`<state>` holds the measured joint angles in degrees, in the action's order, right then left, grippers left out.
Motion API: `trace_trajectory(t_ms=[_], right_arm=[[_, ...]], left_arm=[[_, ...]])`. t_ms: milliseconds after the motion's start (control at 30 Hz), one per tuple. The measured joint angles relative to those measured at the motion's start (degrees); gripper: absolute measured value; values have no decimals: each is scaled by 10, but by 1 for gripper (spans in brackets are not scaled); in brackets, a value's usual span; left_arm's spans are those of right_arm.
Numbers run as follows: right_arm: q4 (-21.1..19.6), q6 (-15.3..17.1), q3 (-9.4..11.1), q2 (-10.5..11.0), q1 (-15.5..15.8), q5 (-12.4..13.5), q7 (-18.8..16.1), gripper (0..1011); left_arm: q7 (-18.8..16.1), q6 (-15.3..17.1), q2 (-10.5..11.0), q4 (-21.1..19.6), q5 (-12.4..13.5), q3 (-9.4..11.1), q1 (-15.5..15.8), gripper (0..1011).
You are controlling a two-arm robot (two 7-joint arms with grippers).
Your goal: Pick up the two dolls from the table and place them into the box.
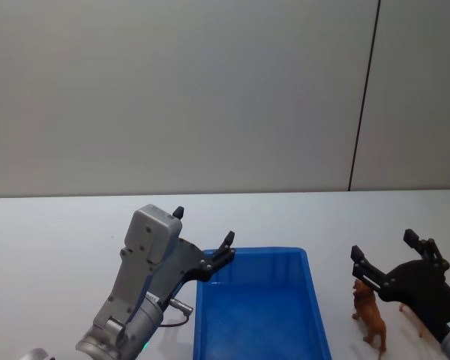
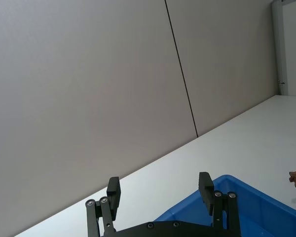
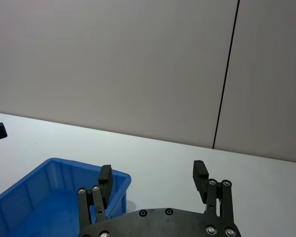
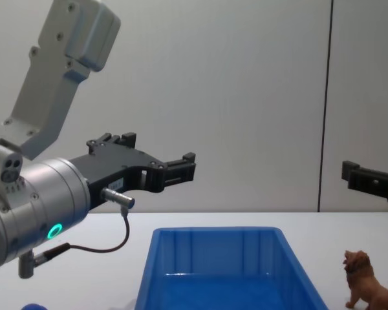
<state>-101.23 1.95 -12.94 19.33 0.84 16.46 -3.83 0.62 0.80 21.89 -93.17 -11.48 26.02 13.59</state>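
Plain grey wall [image 1: 172, 90]
It is divided by a thin dark vertical seam [image 1: 364, 97], seen toward the right.

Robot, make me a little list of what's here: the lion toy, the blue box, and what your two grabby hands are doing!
lion doll: stands upright on the table, to the right of the box, outside it
box: blue, open top, no doll in the part that shows
left gripper: open, empty, raised near the box's far left corner
right gripper: open, empty, raised above the lion doll, not touching it
dolls in box so far: none seen
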Motion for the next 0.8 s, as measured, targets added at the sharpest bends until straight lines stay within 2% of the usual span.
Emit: trace_trajectory(t_ms=[800], right_arm=[[0, 0, 0, 0, 0, 0, 0, 1001]], left_arm=[[0, 0, 0, 0, 0, 0, 0, 1001]])
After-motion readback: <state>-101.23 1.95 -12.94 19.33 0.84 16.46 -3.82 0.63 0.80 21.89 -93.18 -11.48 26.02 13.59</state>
